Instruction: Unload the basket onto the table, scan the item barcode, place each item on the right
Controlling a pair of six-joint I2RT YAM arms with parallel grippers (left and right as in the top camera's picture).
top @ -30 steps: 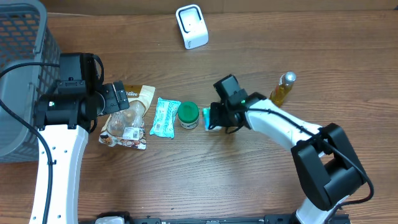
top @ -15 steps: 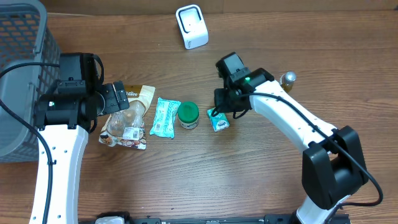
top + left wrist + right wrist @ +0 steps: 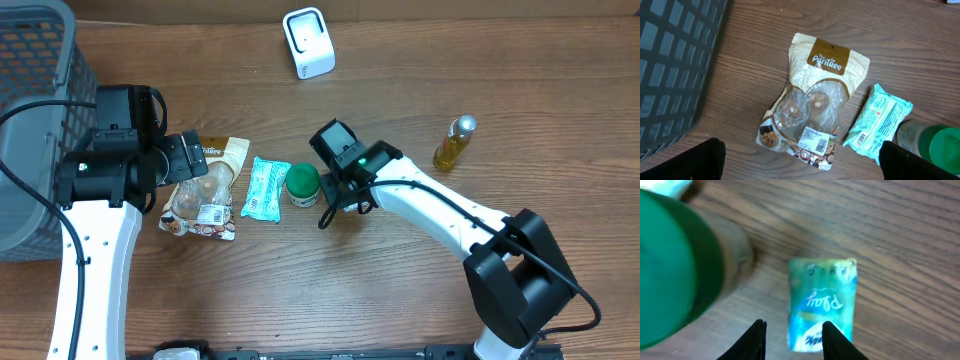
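One right tool (image 3: pixel 792 342), jaws slightly apart, above teal packet (image 3: pixel 822 300)

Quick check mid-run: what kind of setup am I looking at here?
Likely a mock shop checkout on a wooden table: a white scanner stands near the far edge, a grey basket sits to the left, and packaged goods such as a snack pouch lie mid-table.

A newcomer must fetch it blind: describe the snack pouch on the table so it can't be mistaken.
Find the grey basket at the left edge of the table; a short row of items lies just right of it. The pouch comes first, before a teal wrapper and a green-lidded jar. It alone is tan, with a brown label and a clear window.
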